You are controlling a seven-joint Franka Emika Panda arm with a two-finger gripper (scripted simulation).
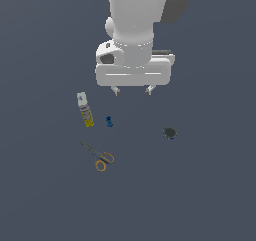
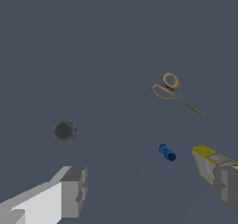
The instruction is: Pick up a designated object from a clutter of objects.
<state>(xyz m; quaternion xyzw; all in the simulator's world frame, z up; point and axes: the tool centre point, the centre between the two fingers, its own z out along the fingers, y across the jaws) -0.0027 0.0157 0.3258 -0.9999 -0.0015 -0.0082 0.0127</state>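
The four small items lie spread over a plain grey-blue surface (image 1: 210, 185), none touching another, with bare ground running out to every edge of the exterior view. The tiny blue spool (image 1: 109, 121) lies near the middle of the group, just beside the yellow end of the yellow-and-white bottle (image 1: 85, 109), which is on the exterior view's left of it; a clear strip of surface separates the two. The orange-handled scissors (image 1: 99, 157) lie closed below the spool in that view, well apart from it, and the dark round disc (image 1: 169, 133) sits well off toward the exterior view's right, leaving the widest open stretch between disc and spool. The gripper (image 1: 132, 90) hangs above the surface at the upper middle of the exterior view, over bare ground between spool and disc and nearer the spool. Its jaws are spread wide and hold nothing; in the wrist view the two fingertips (image 2: 73, 190) show far apart, with the spool between them but closer to the one beside the bottle.
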